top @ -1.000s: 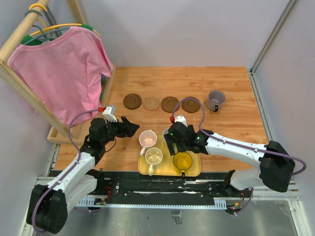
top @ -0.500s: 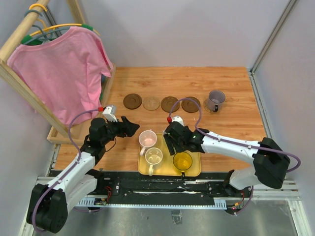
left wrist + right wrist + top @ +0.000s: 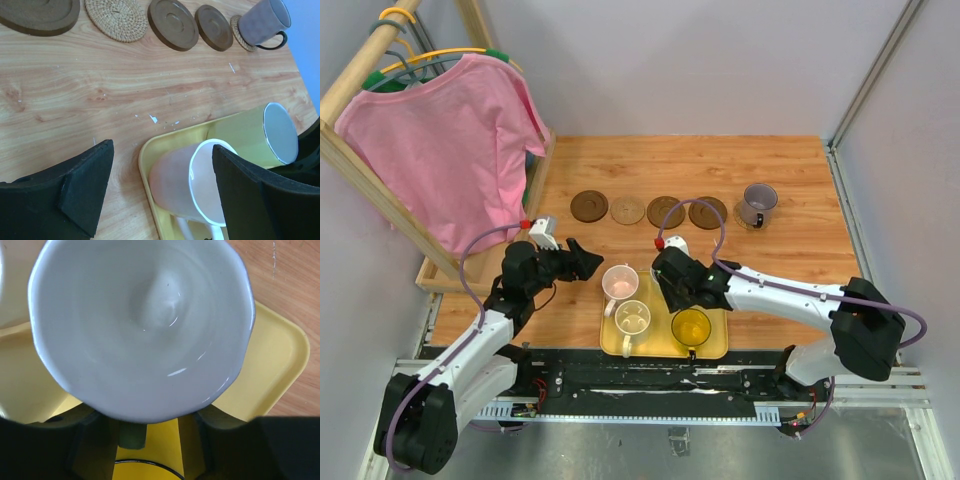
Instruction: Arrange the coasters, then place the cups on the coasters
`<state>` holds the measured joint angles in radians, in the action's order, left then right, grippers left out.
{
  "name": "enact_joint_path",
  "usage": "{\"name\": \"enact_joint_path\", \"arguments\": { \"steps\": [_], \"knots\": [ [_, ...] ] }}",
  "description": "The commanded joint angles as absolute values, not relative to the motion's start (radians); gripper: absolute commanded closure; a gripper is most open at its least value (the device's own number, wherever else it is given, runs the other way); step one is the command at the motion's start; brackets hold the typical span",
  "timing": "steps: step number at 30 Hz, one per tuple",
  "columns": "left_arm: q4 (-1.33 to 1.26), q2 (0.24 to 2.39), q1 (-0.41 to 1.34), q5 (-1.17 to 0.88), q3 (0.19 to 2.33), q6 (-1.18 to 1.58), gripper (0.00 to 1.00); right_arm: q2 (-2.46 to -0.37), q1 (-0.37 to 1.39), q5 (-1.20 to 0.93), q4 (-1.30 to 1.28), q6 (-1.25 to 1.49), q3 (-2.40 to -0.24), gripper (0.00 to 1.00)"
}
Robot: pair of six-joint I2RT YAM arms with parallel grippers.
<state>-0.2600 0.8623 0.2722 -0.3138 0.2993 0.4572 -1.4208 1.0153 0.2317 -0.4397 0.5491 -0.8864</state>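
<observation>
Four bare coasters lie in a row at mid table. A greyish purple cup stands on a fifth coaster at the row's right end. The yellow tray holds a pink cup, a cream cup and an amber cup. My right gripper sits over the white-green cup, a finger on each side of its handle below the rim; whether they touch it is hidden. My left gripper is open beside the pink cup, holding nothing.
A wooden rack with a pink shirt stands at the left, its base frame reaching along the table's left edge. Grey walls close the back and right sides. Bare wood lies between the coaster row and the tray.
My right gripper's jaws have narrowed around the white-green cup's handle, and that arm has edged slightly left. The left arm has not moved.
</observation>
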Motion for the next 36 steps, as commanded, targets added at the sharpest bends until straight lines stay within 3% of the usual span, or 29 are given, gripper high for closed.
{"name": "enact_joint_path", "arguments": {
  "steps": [1, 6, 11, 12, 36],
  "knots": [
    [-0.288, 0.854, 0.278, -0.315, 0.285, 0.459, 0.16, -1.431, 1.032, 0.247, -0.446, 0.550, -0.914, 0.59],
    [-0.287, 0.849, 0.279, -0.315, 0.282, 0.461, 0.17, -1.451, 1.032, 0.249, -0.448, 0.551, -0.911, 0.71],
    [-0.285, 0.846, 0.279, -0.311, 0.281, 0.459, 0.17, -1.466, 1.034, 0.251, -0.450, 0.554, -0.910, 0.98],
    [-0.285, 0.845, 0.278, -0.310, 0.282, 0.460, 0.17, -1.468, 1.034, 0.254, -0.449, 0.554, -0.911, 0.99],
    [-0.282, 0.823, 0.279, -0.302, 0.290, 0.461, 0.16, -1.335, 1.034, 0.559, -0.438, 0.484, -0.978, 0.99]
  ]
}}
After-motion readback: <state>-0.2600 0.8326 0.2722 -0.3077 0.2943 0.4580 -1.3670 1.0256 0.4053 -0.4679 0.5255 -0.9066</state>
